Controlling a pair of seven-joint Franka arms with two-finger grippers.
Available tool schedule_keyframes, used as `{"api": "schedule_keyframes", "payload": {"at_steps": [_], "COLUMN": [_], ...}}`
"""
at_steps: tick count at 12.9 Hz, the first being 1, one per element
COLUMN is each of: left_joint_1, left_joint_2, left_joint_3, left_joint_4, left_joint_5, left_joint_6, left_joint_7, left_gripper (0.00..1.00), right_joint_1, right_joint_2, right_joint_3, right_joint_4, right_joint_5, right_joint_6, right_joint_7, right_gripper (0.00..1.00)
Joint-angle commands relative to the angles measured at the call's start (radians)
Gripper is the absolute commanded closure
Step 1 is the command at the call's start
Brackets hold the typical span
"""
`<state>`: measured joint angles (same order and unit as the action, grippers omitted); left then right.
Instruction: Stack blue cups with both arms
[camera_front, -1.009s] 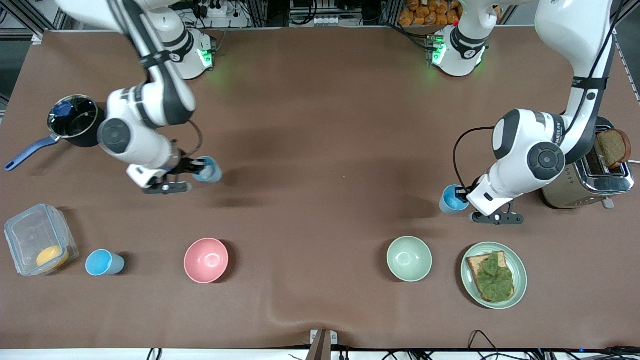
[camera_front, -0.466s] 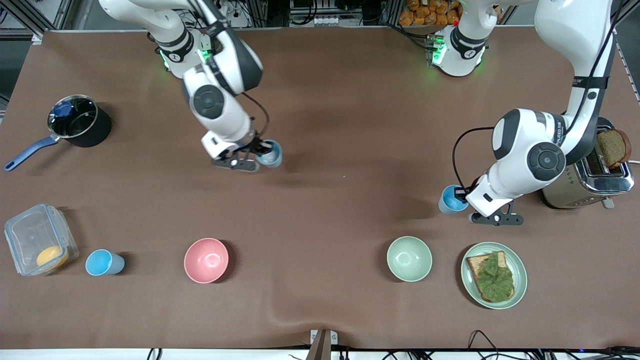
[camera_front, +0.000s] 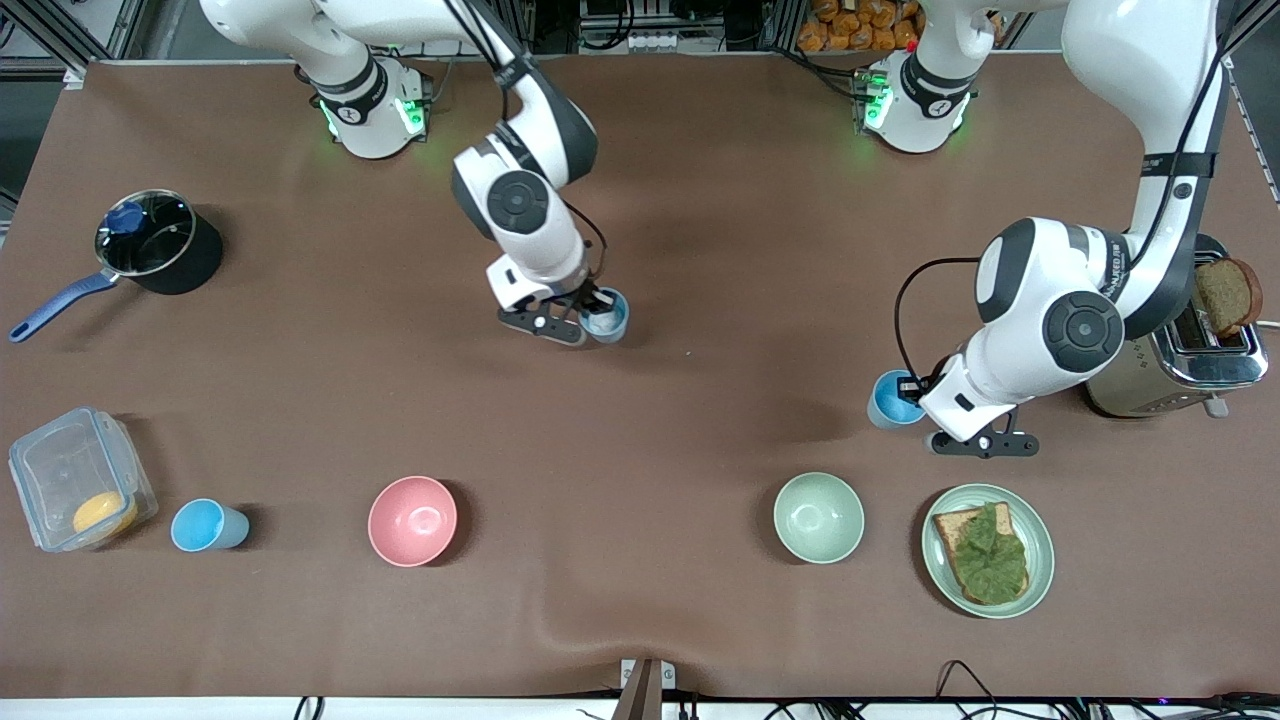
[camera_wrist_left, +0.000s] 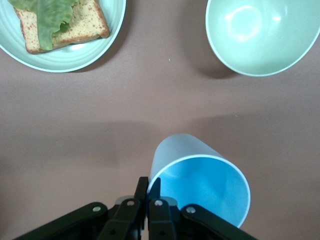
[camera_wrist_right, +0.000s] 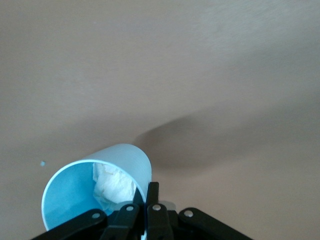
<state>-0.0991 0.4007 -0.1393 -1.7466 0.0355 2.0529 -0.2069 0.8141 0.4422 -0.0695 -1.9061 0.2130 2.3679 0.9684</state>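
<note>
My right gripper (camera_front: 589, 312) is shut on the rim of a blue cup (camera_front: 607, 318) and holds it over the middle of the table. In the right wrist view the cup (camera_wrist_right: 75, 200) holds a crumpled white wad (camera_wrist_right: 112, 187), and the gripper (camera_wrist_right: 148, 194) pinches the cup's wall. My left gripper (camera_front: 912, 396) is shut on the rim of a second blue cup (camera_front: 888, 400), held beside the toaster's end. The left wrist view shows this gripper (camera_wrist_left: 149, 185) pinching that cup (camera_wrist_left: 200, 185), which is empty inside. A third blue cup (camera_front: 205, 525) stands on the table next to the clear box.
A pink bowl (camera_front: 412, 520) and a pale green bowl (camera_front: 818, 517) sit nearer the front camera. A plate with toast and lettuce (camera_front: 988, 550) lies below my left gripper. A toaster (camera_front: 1170, 360) is at the left arm's end. A black pot (camera_front: 150, 245) and a clear box (camera_front: 75, 480) are at the right arm's end.
My right gripper has carried its blue cup from the right arm's end to over the table's middle. My left gripper has shifted slightly toward the middle with its cup.
</note>
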Motion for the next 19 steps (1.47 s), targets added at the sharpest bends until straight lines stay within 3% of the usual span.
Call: {"api": "schedule_keyframes", "payload": {"at_steps": [1, 3, 4, 6, 7, 8, 12, 15, 19], "left_joint_1": [-0.004, -0.025, -0.051, -0.076, -0.077, -0.079, -0.088, -0.109, -0.224], "left_joint_2": [0.020, 0.018, 0.020, 0.030, 0.032, 0.032, 0.027, 0.024, 0.024], "left_joint_3": [0.000, 0.001, 0.003, 0.003, 0.001, 0.001, 0.000, -0.034, -0.040], "left_joint_4": [0.042, 0.048, 0.068, 0.103, 0.111, 0.117, 0.130, 0.153, 0.162], "left_joint_5": [-0.008, -0.011, 0.000, -0.002, -0.006, -0.011, -0.014, -0.017, -0.057], "left_joint_6": [-0.030, -0.031, -0.031, -0.062, -0.066, -0.066, -0.065, -0.066, -0.066], "left_joint_7": [-0.038, -0.066, -0.118, -0.146, -0.157, -0.167, -0.171, -0.201, -0.416], "left_gripper": [1.00, 1.00, 1.00, 1.00, 1.00, 1.00, 1.00, 1.00, 1.00], "right_joint_1": [0.043, 0.048, 0.048, 0.048, 0.048, 0.043, -0.015, -0.110, -0.261], "right_joint_2": [0.091, 0.104, 0.104, 0.104, 0.102, 0.098, 0.087, 0.044, -0.063], "right_joint_3": [-0.013, -0.013, -0.013, -0.013, -0.015, -0.015, -0.019, -0.021, -0.023], "right_joint_4": [0.082, 0.087, 0.087, 0.087, 0.096, 0.105, 0.241, 0.327, 0.331], "right_joint_5": [0.019, 0.019, 0.019, 0.019, 0.019, 0.019, 0.011, 0.012, -0.009], "right_joint_6": [0.042, 0.051, 0.050, 0.048, 0.038, 0.031, -0.210, -0.428, -0.539], "right_joint_7": [0.084, 0.090, 0.090, 0.090, 0.095, 0.114, 0.105, -0.035, -0.323], "right_gripper": [1.00, 1.00, 0.93, 0.31, 0.11, 0.02, 0.00, 0.00, 0.00]}}
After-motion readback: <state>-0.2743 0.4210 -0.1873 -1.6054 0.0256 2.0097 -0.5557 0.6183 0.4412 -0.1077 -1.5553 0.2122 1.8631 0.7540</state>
